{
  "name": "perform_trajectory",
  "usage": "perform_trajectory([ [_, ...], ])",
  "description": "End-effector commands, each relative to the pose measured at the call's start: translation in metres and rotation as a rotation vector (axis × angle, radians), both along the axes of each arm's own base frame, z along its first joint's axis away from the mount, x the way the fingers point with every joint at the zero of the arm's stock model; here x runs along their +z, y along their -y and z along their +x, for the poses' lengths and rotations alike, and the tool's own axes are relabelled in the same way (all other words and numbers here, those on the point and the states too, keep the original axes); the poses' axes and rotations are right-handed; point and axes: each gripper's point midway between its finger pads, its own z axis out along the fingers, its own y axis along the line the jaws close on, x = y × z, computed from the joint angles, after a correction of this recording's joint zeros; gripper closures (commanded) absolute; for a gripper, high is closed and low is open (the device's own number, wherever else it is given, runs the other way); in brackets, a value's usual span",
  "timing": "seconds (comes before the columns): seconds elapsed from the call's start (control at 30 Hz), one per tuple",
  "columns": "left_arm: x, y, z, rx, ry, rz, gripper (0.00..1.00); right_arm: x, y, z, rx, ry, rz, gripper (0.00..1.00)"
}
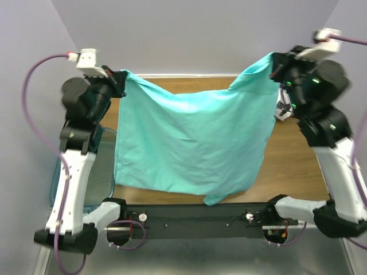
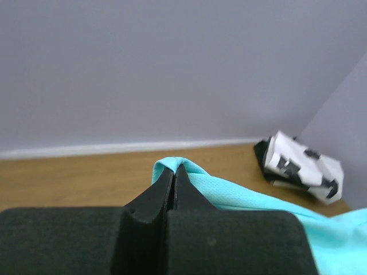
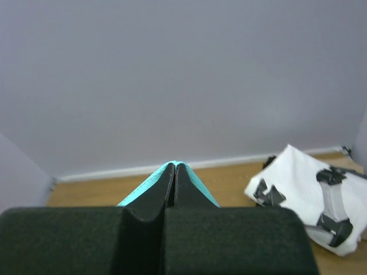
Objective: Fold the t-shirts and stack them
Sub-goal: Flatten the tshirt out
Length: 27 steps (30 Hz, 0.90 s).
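Observation:
A plain teal t-shirt [image 1: 192, 140] hangs spread above the wooden table, held up by two corners. My left gripper [image 1: 120, 80] is shut on its upper left corner; in the left wrist view the cloth [image 2: 172, 164] wraps over the closed fingertips of my left gripper [image 2: 174, 171]. My right gripper [image 1: 275, 66] is shut on the upper right corner, with teal cloth [image 3: 198, 180] peeking around the fingertips of my right gripper [image 3: 174, 168]. A folded white t-shirt with black print [image 3: 309, 197] lies at the table's far right, also visible as the printed shirt [image 2: 301, 166] [image 1: 282, 110].
A translucent teal bin [image 1: 106, 166] stands at the table's left edge, behind the left arm. The table [image 1: 292, 166] is walled in by grey panels at the back and sides. The shirt's lower hem droops near the front edge.

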Motion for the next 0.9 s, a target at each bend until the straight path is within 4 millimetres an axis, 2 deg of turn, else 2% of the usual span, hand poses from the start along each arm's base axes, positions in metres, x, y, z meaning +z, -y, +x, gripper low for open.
perform_trajectory([
  [0.0, -0.063, 0.006, 0.047, -0.004, -0.166, 0.028, 1.00, -0.037, -0.001, 0.048, -0.119, -0.084, -0.074, 1.00],
  [0.03, -0.071, 0.006, 0.053, 0.001, -0.188, 0.033, 1.00, -0.036, 0.000, 0.048, -0.126, -0.079, -0.074, 1.00],
  [0.13, -0.089, 0.006, 0.068, 0.012, -0.232, 0.038, 1.00, -0.044, -0.007, 0.066, -0.137, -0.103, -0.103, 1.00],
  [0.23, -0.083, 0.006, 0.067, 0.010, -0.214, 0.038, 1.00, -0.038, -0.009, 0.073, -0.141, -0.094, -0.108, 1.00],
  [0.37, -0.064, 0.001, 0.051, 0.030, -0.160, 0.028, 1.00, -0.023, -0.006, 0.063, -0.132, -0.058, -0.099, 1.00],
  [0.43, -0.049, -0.008, 0.036, 0.070, -0.121, 0.005, 1.00, -0.013, -0.003, 0.045, -0.098, -0.026, -0.075, 1.00],
  [0.47, -0.052, -0.011, 0.030, 0.081, -0.120, -0.005, 1.00, -0.010, -0.004, 0.037, -0.069, -0.011, -0.061, 1.00],
  [0.5, -0.040, -0.016, 0.014, 0.101, -0.077, -0.024, 1.00, -0.002, 0.003, 0.018, -0.056, 0.017, -0.032, 1.00],
  [0.6, -0.037, -0.025, -0.008, 0.138, -0.050, -0.041, 1.00, 0.011, 0.011, -0.012, -0.021, 0.070, 0.007, 1.00],
  [0.63, -0.028, -0.028, -0.025, 0.141, -0.017, -0.053, 1.00, 0.022, 0.019, -0.031, -0.014, 0.110, 0.027, 0.99],
  [0.67, -0.022, -0.035, -0.041, 0.168, -0.001, -0.075, 1.00, 0.027, 0.021, -0.041, 0.002, 0.130, 0.037, 1.00],
  [0.7, -0.022, -0.037, -0.051, 0.176, -0.009, -0.081, 1.00, 0.036, 0.026, -0.059, 0.021, 0.165, 0.051, 1.00],
  [0.73, -0.019, -0.041, -0.059, 0.189, 0.002, -0.089, 1.00, 0.041, 0.028, -0.069, 0.038, 0.182, 0.063, 1.00],
  [0.77, -0.010, -0.043, -0.075, 0.191, 0.033, -0.100, 1.00, 0.051, 0.035, -0.089, 0.053, 0.220, 0.082, 1.00],
  [0.87, -0.003, -0.049, -0.103, 0.202, 0.066, -0.109, 1.00, 0.064, 0.039, -0.119, 0.107, 0.282, 0.110, 1.00],
])
